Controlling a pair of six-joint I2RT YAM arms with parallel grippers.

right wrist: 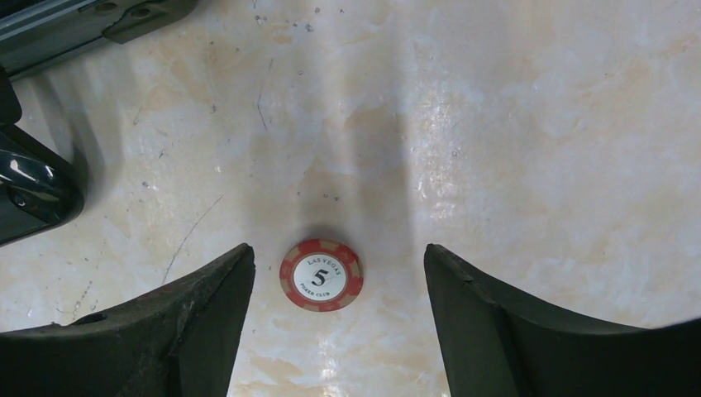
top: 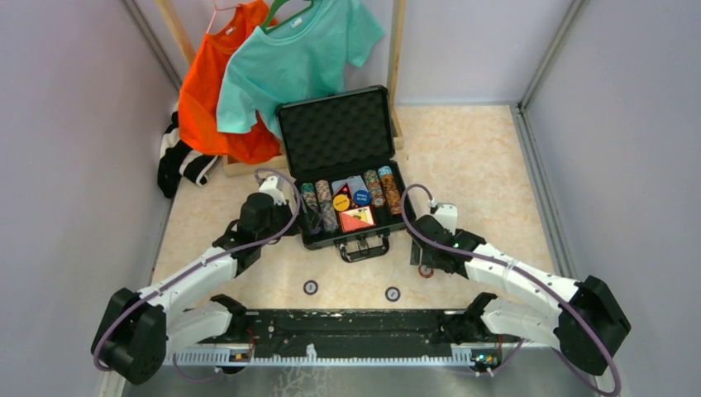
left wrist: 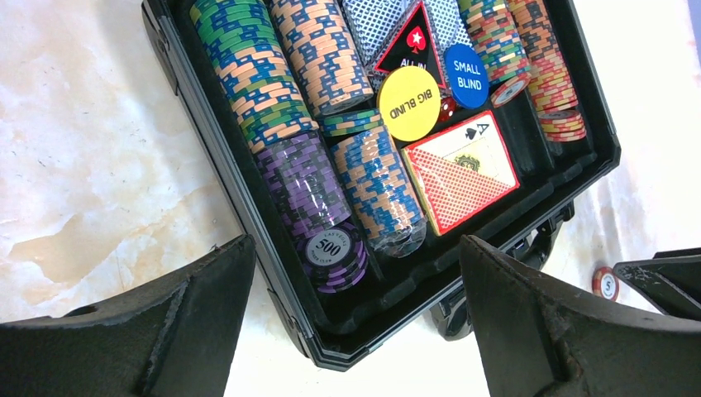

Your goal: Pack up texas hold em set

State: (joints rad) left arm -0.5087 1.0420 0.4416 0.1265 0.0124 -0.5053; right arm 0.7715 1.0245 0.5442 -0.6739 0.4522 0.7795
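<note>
Right wrist view places the right hand [right wrist: 337,263] directly above a red chip [right wrist: 321,275] lying flat on the tabletop [right wrist: 529,149]. Its jaws are released, one on either side of the chip and touching nothing. The step in hand, as judged, is to retrieve this stray chip for the briefcase [top: 335,132], which sits open mid-tabletop with its foam lid raised. Lower until both fingertips meet the tabletop, centre the chip, then close slowly so the thin disc is pinched by its edge and does not skate out. The left hand [left wrist: 357,248] hangs released over the case's near corner, holding nothing. A second loose chip [top: 311,287] and a third loose chip [top: 393,294] lie in front of the case. Legible markings: "LAS VEGAS 5 POKER CLUB" on the red chip; "500" on a purple chip [left wrist: 322,248]; "BIG BLIND" on the yellow button [left wrist: 409,103]; "SMALL BLIND" on the blue button [left wrist: 467,76]; "ALL IN" on the black triangle [left wrist: 409,45].
</note>
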